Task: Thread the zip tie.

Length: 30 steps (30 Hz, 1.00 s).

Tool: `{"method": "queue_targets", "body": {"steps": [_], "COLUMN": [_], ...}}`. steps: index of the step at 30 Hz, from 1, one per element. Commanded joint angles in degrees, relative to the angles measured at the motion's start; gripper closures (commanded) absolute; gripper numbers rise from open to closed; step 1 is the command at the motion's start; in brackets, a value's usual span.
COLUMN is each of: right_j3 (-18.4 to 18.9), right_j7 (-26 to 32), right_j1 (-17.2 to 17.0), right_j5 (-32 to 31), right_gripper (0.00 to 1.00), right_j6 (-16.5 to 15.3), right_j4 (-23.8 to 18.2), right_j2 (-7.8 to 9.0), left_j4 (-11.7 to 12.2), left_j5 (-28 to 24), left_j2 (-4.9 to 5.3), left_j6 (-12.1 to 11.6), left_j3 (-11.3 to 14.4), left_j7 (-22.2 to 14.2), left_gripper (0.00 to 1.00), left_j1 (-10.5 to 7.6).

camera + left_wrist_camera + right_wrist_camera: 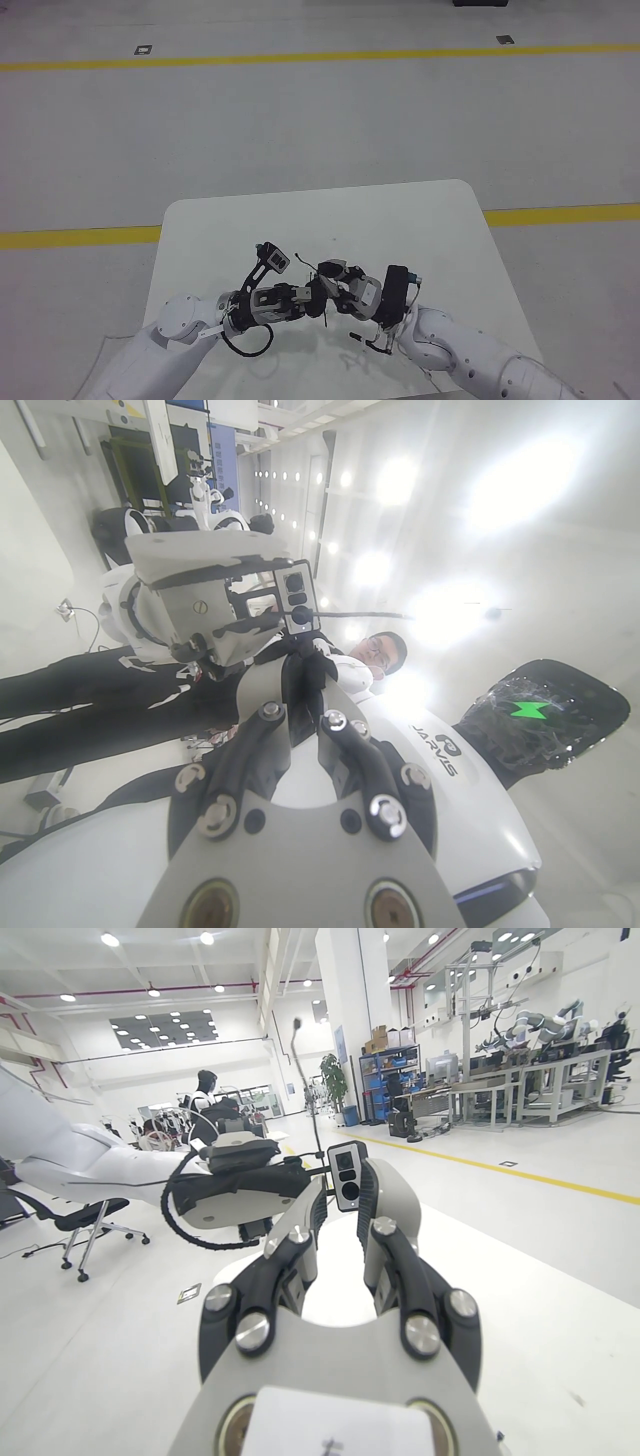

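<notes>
The black zip tie (303,1078) stands up as a thin strap with a small head at its top end. In the left wrist view the zip tie (365,615) runs sideways to its small head. My left gripper (306,660) is shut on the zip tie's dark lower part. My right gripper (345,1188) faces it at close range, with a clear gap between its fingers (371,1188). In the top view both grippers meet above the front of the white table (300,220): left gripper (312,296), right gripper (337,290), zip tie (306,266) poking up between them.
The table's far half is bare white surface, and its edges drop to a grey floor with yellow lines (320,58). A black cable loop (172,1213) hangs under the left wrist. A person (380,655) stands behind the robot.
</notes>
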Motion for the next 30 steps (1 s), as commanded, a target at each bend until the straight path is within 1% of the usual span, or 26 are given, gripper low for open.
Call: {"method": "queue_targets", "body": {"steps": [1, 13, 15, 19, 23, 27, 30], "right_j3": [0.2, 0.2, 0.3, 0.6, 0.7, 0.8, 1.0], "right_j7": [0.1, 1.4, 1.3, 1.4, 1.5, 1.6, 1.8], "right_j1": [-0.2, 0.2, 0.0, -0.2, -0.4, -0.5, -0.6], "right_j5": [0.2, -1.8, -1.9, -2.2, -2.4, -2.7, -3.2], "right_gripper": [0.85, 0.84, 0.85, 0.91, 0.93, 0.92, 0.95], "right_j6": [0.0, 0.0, 0.0, 0.0, 0.0, 0.0, 0.0], "right_j4": [0.0, -0.3, -0.3, -0.3, -0.5, -0.5, -0.5], "right_j2": [-0.07, -0.51, -0.55, -0.62, -0.69, -0.72, -0.72], "left_j4": [0.0, 0.0, 0.0, 0.0, 0.0, 0.0, 0.0], "left_j5": [0.0, 0.0, 0.0, 0.0, 0.0, 0.0, 0.0], "left_j2": [0.0, 0.0, 0.0, 0.0, 0.0, 0.0, 0.0], "left_j6": [0.0, 0.0, 0.0, 0.0, 0.0, 0.0, 0.0], "left_j3": [0.0, 0.0, 0.0, 0.0, 0.0, 0.0, 0.0], "left_j7": [0.0, 0.0, 0.0, 0.0, 0.0, 0.0, 0.0], "left_gripper": [1.0, 1.0, 1.0, 1.0, 1.0, 1.0, 1.0], "left_j1": [0.0, 0.0, 0.0, 0.0, 0.0, 0.0, 0.0]}}
